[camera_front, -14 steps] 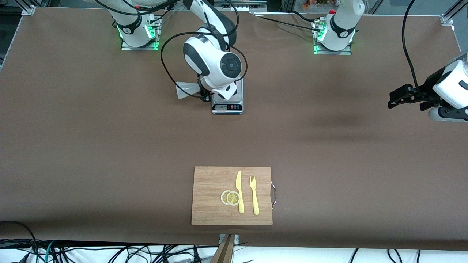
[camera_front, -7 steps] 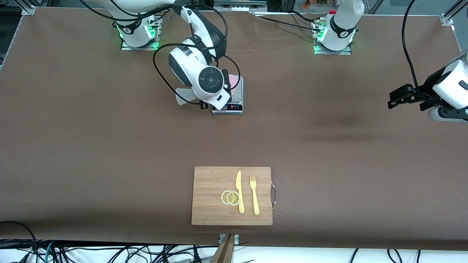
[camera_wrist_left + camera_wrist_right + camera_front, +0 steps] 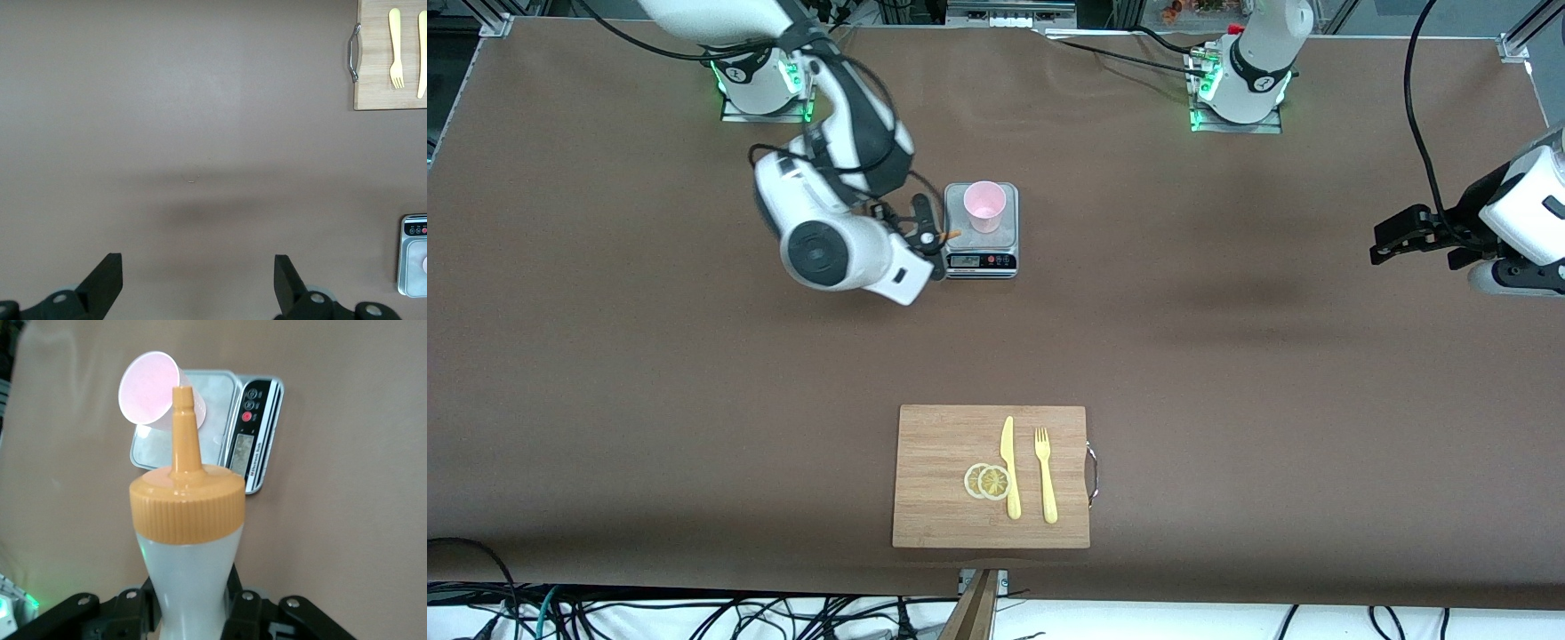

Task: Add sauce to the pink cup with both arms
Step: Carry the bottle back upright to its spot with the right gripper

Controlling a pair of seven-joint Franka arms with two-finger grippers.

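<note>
Right gripper: clamped on the sauce bottle, held in the air over the table just beside the scale's edge toward the right arm's end.
Sauce bottle: translucent whitish body with an orange ribbed cap and nozzle; the nozzle points toward the pink cup. In the front view only the orange tip shows past the gripper; the body is hidden by the wrist.
Pink cup: upright on the scale's platform, apart from the nozzle tip. Whether it holds any sauce cannot be made out.
Scale: silver kitchen scale with a dark front panel carrying a small display and round buttons, one red; the display digits and button marks are too small to read.
Left gripper: fingers spread wide, holding nothing, in the air over bare table at the left arm's end; this arm waits.
Cutting board: wooden, with a metal handle, nearer the front camera than the scale and well apart from it.
On the board: two lemon slices overlapping, a yellow knife touching them, a yellow fork beside the knife.
Table: covered in brown; cables cross its edge nearest the front camera.
</note>
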